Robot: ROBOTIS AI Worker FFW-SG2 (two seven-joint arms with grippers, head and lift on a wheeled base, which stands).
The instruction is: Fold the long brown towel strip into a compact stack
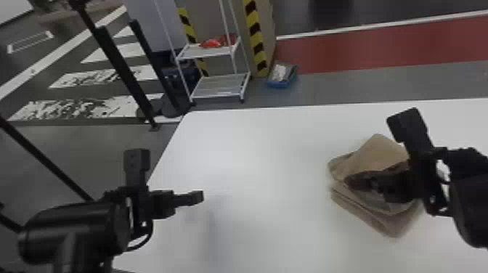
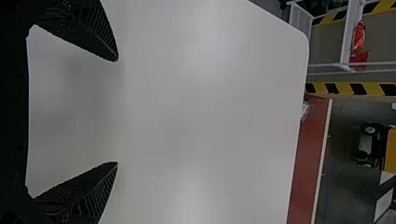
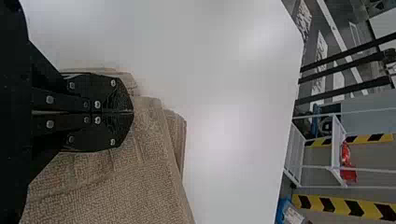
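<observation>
1. Find the towel (image 1: 381, 152) on the right part of the table (image 1: 272, 145), folded in uneven layers, with edges stepped rather than flush.
2. Find the right gripper (image 1: 350, 181) over the towel, clenched, finger against finger (cannot tell whether any cloth is pinched at the tips).
3. In the right wrist view, see creases and stacked edges in the brown cloth around those fingers.
4. Find the left gripper (image 1: 199, 196) above the left part of the table, well apart from the towel, released, with fingers spread wide.
5. Beyond the table, see a white rack (image 1: 205, 54) and, near its foot, a blue tub (image 1: 281, 84) on the floor.
</observation>
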